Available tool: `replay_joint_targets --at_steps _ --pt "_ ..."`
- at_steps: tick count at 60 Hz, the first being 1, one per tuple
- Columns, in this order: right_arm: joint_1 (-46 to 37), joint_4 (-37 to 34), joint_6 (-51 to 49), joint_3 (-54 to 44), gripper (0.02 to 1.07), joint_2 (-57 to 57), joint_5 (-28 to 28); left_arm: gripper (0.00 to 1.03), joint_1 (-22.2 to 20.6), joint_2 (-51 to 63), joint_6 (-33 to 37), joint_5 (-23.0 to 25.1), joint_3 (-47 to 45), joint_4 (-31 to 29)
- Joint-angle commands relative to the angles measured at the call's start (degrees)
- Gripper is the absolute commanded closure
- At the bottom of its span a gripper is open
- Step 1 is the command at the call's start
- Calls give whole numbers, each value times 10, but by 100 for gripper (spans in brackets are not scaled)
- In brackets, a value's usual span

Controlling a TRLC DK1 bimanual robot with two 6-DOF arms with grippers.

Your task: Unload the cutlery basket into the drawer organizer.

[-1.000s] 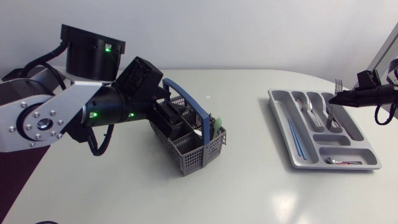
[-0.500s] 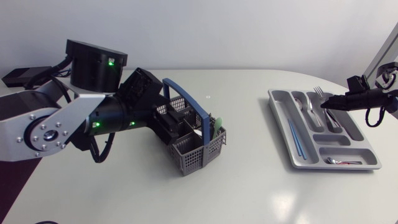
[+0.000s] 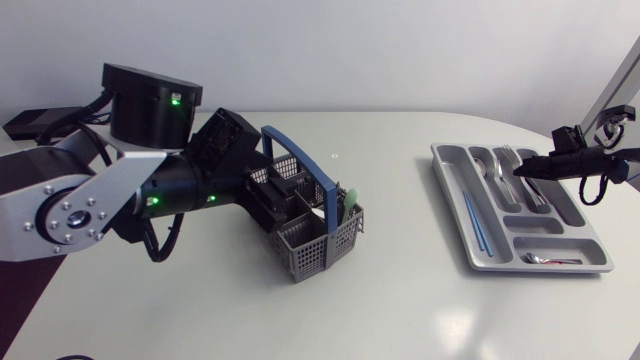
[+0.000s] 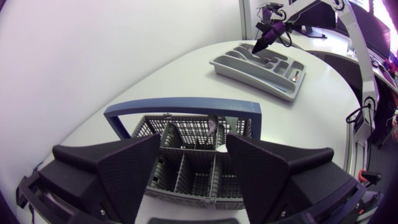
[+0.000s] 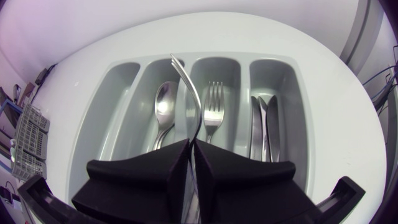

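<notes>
Right wrist view showed the right gripper (image 5: 191, 145) pinching a slim silver steel fork (image 5: 195, 98) by its handle, tines ahead; stiff, light, probably slippery metal.

surface: white table (image 3: 400, 300) | on it: grey cutlery basket (image 3: 305, 255), left side | grey drawer organizer (image 3: 548, 243), right side

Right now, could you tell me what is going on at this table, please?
I am unloading the cutlery basket into the drawer organizer. My right jaws are shut on a fork, held over the organizer above the divider between the spoon slot and the slot with another fork; knives lie one slot over. My left jaws stand open at the basket, gripping nothing. The basket holds something green.
</notes>
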Motion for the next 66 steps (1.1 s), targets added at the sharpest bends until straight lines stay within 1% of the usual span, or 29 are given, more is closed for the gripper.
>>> replay_joint_targets --at_steps 1,7,11,13,14,15,19,28,35,42,47,54,60,66 --pt "5 20 11 4 92 11 15 29 0 -11 9 -4 -18 4" --pt "10 40 11 -9 92 6 36 29 0 -11 8 -4 -19 4" --pt "14 61 12 -23 90 1 54 29 0 -11 8 -4 -21 5" --pt "15 69 16 -29 84 -1 62 29 0 -12 7 -4 -21 5" --pt "16 71 19 -30 78 -1 64 29 0 -12 7 -4 -22 5" --pt "16 72 19 -31 73 -2 64 29 0 -12 7 -4 -22 5" --pt "18 72 19 -34 59 -3 64 29 1 -16 7 -4 -23 5" --pt "19 76 20 -52 46 -25 67 29 2 -24 8 -4 -29 4" --pt "29 99 19 -113 46 -89 68 29 15 -36 10 -4 -36 3" --pt "67 127 8 -213 46 -195 81 29 42 -49 11 1 -43 0" --pt "123 131 5 -294 46 -287 94 29 70 -54 12 4 -53 1" --pt "202 128 12 -360 46 -366 114 29 94 -55 14 4 -63 4" --pt "281 128 28 -402 46 -412 131 29 119 -43 18 4 -62 8" --pt "348 128 49 -423 46 -434 146 30 140 -11 18 5 -57 14"
